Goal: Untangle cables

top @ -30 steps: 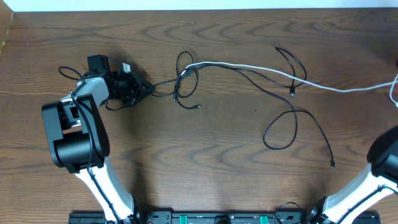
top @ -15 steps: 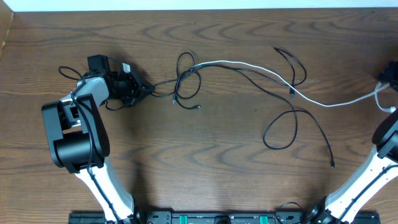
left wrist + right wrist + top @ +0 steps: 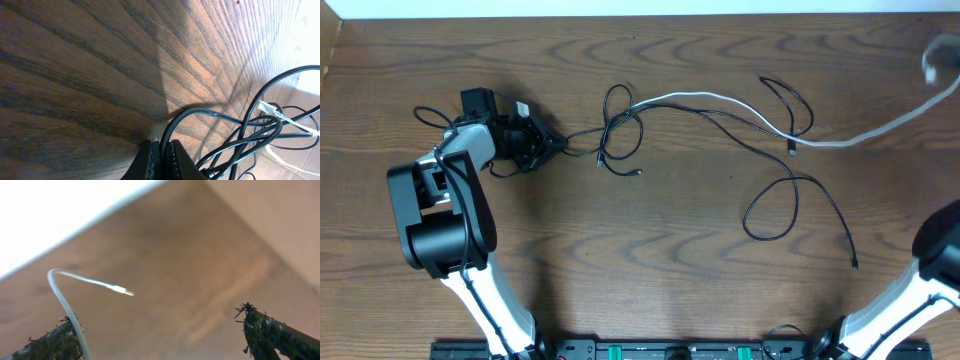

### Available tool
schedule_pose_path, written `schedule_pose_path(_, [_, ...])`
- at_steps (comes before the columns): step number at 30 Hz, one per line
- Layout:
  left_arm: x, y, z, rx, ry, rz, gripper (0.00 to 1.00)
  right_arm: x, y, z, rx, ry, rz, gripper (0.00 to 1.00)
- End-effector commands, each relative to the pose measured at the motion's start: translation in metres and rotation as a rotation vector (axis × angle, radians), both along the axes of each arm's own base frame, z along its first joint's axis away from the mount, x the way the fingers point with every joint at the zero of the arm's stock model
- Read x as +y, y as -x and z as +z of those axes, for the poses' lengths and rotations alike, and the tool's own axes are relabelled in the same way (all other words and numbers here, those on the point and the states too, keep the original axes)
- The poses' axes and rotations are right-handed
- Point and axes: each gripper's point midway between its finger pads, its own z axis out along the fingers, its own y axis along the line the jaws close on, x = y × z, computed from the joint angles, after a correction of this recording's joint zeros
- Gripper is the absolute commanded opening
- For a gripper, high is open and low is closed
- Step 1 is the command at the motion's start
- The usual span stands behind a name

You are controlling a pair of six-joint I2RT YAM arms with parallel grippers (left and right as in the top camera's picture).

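Left fingers (image 3: pixel 146 161) are shut tight, with a black cable (image 3: pixel 172 125) pinched between the pads. It leaves past the tips and curves off over the table (image 3: pixel 75 75). Left gripper (image 3: pixel 560 143) sits low at the tabletop, tips aimed at the tangle (image 3: pixel 617 128). The tangle lies near, just beyond the tips, and the held cable runs straight into it.

The tangle is black loops crossed with one end of the white cable (image 3: pixel 720 101). A small plug (image 3: pixel 638 172) lies just beside it, on the far side from the left fingertips.

Right fingers (image 3: pixel 272 330) are spread wide, nothing between them; right gripper (image 3: pixel 156 316) is up off the table. The white cable runs up along the finger on the wrist view's left. Can't tell if it touches or is just beside. Its silver tip (image 3: pixel 121 290) hangs ahead of the fingertips, blurred.

Loose black loop (image 3: pixel 770 210) lies flat between the two grippers, well apart from both. Another black strand (image 3: pixel 798 108) crosses the white cable there.
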Motion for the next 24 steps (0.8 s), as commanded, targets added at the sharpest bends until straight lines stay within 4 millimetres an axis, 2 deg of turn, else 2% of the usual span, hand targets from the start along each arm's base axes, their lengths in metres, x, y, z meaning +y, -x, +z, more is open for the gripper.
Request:
schedule_pose_path(1, [0.005, 0.002, -0.01, 0.018, -0.031, 0.002, 0.08, 0.046, -0.018, 0.036, -0.091, -0.01, 0.147, 0.98])
schedule_pose_path(6, [0.005, 0.002, -0.01, 0.018, -0.031, 0.002, 0.08, 0.086, -0.034, 0.04, -0.099, 0.004, 0.225, 0.99])
schedule_pose_path(8, [0.005, 0.002, -0.01, 0.018, -0.031, 0.002, 0.08, 0.085, -0.034, 0.039, -0.085, 0.027, 0.185, 0.99])
schedule_pose_path(12, [0.005, 0.002, -0.01, 0.018, -0.031, 0.002, 0.08, 0.069, -0.027, 0.037, -0.047, 0.096, 0.076, 0.99])
schedule_pose_path(15, [0.005, 0.002, -0.01, 0.018, -0.031, 0.002, 0.08, 0.074, -0.028, 0.035, -0.045, 0.079, 0.106, 0.99])
schedule_pose_path(18, [0.005, 0.002, -0.01, 0.018, -0.031, 0.002, 0.08, 0.102, -0.038, 0.032, -0.063, 0.024, 0.292, 0.99])
schedule_pose_path(21, [0.005, 0.002, -0.01, 0.018, -0.031, 0.002, 0.08, 0.153, -0.047, 0.037, -0.14, -0.1, 0.569, 0.99])
schedule_pose_path(24, [0.005, 0.002, -0.01, 0.018, -0.031, 0.002, 0.08, 0.188, -0.048, 0.046, -0.199, -0.197, 0.703, 0.96])
